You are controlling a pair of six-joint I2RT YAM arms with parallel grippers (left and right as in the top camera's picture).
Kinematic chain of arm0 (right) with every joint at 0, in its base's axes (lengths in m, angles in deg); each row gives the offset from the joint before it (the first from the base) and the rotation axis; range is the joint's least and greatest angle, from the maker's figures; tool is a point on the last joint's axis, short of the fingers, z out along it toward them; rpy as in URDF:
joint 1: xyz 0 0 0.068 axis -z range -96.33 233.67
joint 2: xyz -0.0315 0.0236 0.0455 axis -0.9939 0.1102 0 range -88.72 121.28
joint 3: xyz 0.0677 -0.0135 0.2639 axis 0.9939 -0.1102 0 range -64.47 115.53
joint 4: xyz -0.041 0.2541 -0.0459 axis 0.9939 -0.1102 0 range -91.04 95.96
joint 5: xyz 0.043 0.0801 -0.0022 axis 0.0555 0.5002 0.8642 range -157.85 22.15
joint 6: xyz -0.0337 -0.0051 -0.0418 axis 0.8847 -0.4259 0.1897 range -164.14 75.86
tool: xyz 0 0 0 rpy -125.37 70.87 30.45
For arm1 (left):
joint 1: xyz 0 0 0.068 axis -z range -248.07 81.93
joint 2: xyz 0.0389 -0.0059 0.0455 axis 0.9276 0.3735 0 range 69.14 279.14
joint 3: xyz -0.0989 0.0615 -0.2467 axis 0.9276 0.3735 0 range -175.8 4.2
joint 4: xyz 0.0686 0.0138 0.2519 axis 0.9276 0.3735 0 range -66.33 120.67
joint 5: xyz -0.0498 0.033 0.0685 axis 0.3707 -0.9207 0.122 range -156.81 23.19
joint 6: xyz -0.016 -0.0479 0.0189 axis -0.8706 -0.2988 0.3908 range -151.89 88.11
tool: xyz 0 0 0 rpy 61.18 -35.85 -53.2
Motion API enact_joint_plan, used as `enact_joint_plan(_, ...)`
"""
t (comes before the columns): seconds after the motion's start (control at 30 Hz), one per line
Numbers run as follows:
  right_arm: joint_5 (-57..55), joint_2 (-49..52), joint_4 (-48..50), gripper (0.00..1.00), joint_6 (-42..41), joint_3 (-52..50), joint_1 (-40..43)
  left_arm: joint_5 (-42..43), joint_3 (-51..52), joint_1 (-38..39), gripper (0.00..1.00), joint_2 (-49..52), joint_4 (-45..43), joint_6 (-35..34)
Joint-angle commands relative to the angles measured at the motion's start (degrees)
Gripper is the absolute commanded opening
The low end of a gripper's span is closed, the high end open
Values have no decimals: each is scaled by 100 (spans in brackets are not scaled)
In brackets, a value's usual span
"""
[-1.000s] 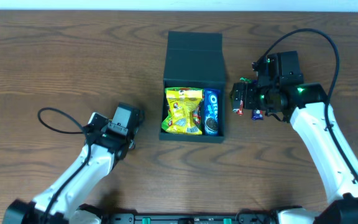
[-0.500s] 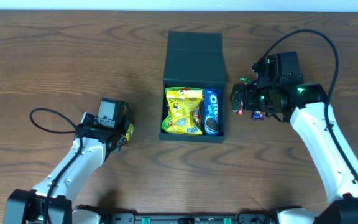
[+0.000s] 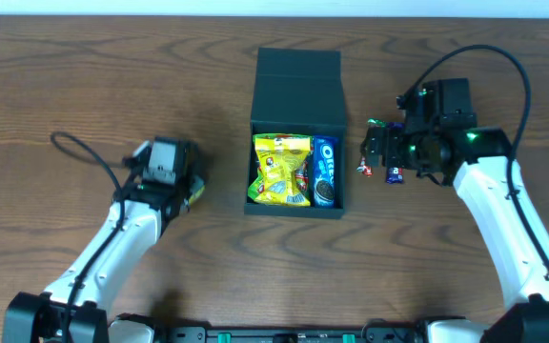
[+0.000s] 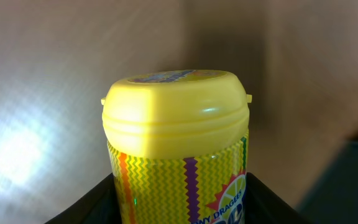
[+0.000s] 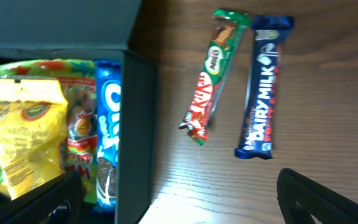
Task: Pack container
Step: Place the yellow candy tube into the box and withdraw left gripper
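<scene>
The dark teal container [image 3: 296, 90] stands open at the table's middle, its lid flapped back. Inside lie a yellow snack bag [image 3: 279, 170] and a blue Oreo pack [image 3: 324, 171]; both also show in the right wrist view, the bag [image 5: 27, 118] and the pack [image 5: 107, 155]. My left gripper [image 3: 184, 186] is shut on a yellow lidded candy canister [image 4: 176, 146], left of the container. My right gripper [image 3: 375, 152] is open and empty, just right of the container's wall [image 5: 135, 130]. A Milo bar [image 5: 211, 78] and a blue Dairy Milk bar [image 5: 261, 87] lie on the table beyond it.
The two bars also show from overhead, the Milo bar [image 3: 366, 164] and the Dairy Milk bar [image 3: 395, 173], under my right wrist. Cables loop off both arms. Bare wood table [image 3: 84, 86] lies to the left and front.
My left arm has swung left and toward the back, carrying the yellow canister. My right gripper has shifted slightly right, away from the container.
</scene>
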Motion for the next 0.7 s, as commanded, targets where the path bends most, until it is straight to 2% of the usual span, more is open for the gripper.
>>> enact_joint_plan(0.0,11,-20,-7,99,105,17,164,-186,-673,205,6,-129,50,1375)
enact_joint_plan(0.1,11,-20,-7,99,103,17,310,-188,-1106,702,6,-170,116,2052)
enact_joint_plan(0.27,31,-20,-46,99,81,15,651,-190,-1506,2098,5,-175,-48,2968)
enact_joint_plan(0.43,28,-20,-144,99,81,17,848,232,-1506,2802,6,-90,-188,2949)
enact_joint_plan(0.53,31,-20,-151,99,79,15,863,1088,-1506,2833,6,219,-629,2761)
enact_joint_plan(0.67,33,-20,-240,99,81,15,863,1423,-1615,2883,6,745,-999,2605)
